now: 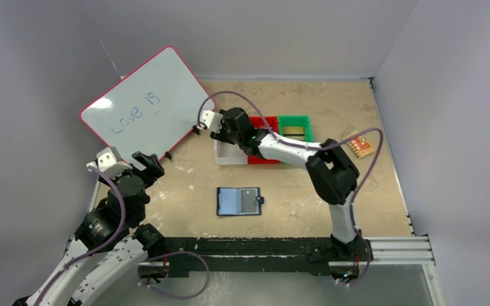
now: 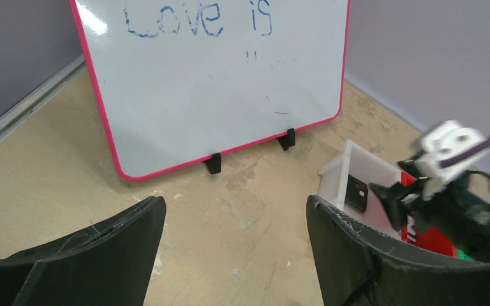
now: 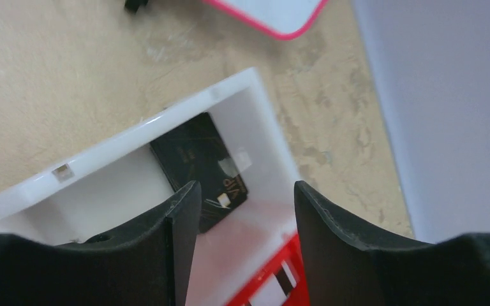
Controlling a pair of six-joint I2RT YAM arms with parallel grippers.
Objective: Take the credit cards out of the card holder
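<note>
The card holder (image 1: 238,201) lies open and flat on the table, navy outside and pale blue inside, with a grey card (image 1: 250,201) showing in its right half. My right gripper (image 1: 221,132) hangs over the white bin (image 1: 230,156), far from the holder. Its jaws (image 3: 245,191) stand open with nothing between them. A black credit card (image 3: 201,162) lies in that bin, just beyond the fingertips, also seen as a black card (image 2: 357,191) from the left wrist. My left gripper (image 1: 152,163) is open and empty near the whiteboard, above bare table (image 2: 236,207).
A pink-framed whiteboard (image 1: 143,105) leans at the back left. A red bin (image 1: 265,137) and a green bin (image 1: 295,127) stand right of the white one; the red bin holds a striped card (image 3: 274,287). An orange patterned piece (image 1: 360,145) lies at the right.
</note>
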